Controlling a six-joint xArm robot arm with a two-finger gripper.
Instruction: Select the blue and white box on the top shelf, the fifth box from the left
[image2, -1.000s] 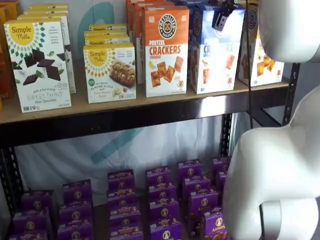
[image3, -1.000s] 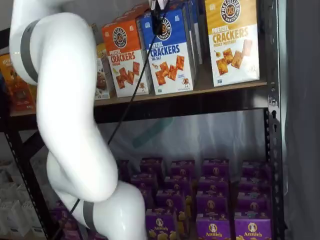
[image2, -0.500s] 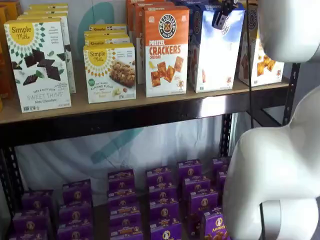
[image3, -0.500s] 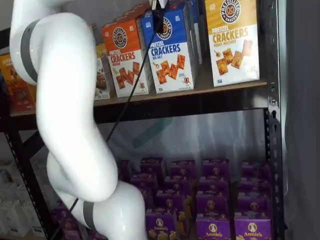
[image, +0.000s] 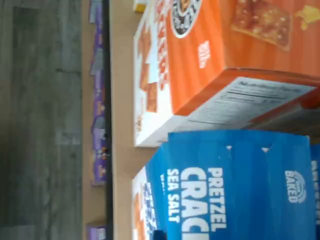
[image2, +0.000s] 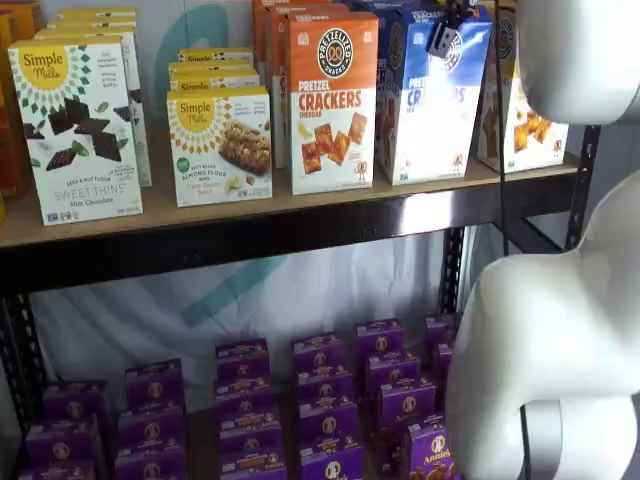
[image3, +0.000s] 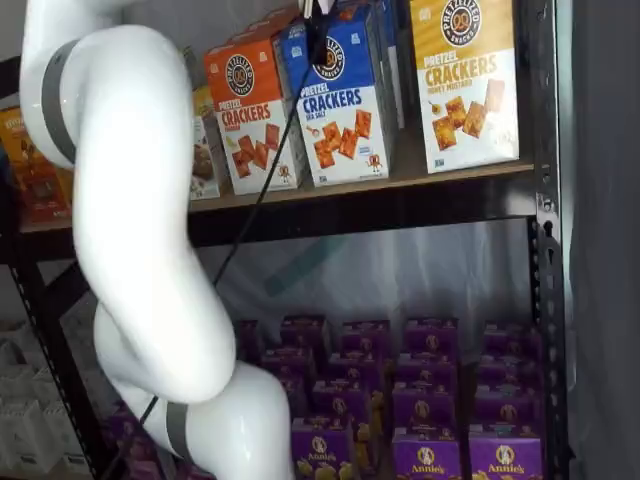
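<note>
The gripper (image3: 318, 12) hangs at the upper edge of both shelf views, its black fingers (image2: 441, 38) closed on the top of the blue box (image3: 343, 100) — so it holds that box by its upper end. The box is directly under the tool, upright or slightly tipped at the front of the top shelf (image3: 455, 172); whether its base touches the board I cannot tell. Just to one side of the tool stands the orange box (image3: 252, 112), touching or nearly touching the blue one; the wrist view shows the two side by side with barely a seam between them. To the other side, a little apart, stands the yellow box (image3: 464, 82). More blue boxes sit behind the held one. A black cable (image3: 262, 190) trails down from the tool across the front of the shelf. Well below lie rows of purple boxes (image3: 425, 400). The step in hand looks like the grasp itself, just completed — the pull-out is not yet done. The next move calls for drawing the box straight forward and a little up, clear of the orange neighbour so it is not dragged along, and clear of the cable.
</note>
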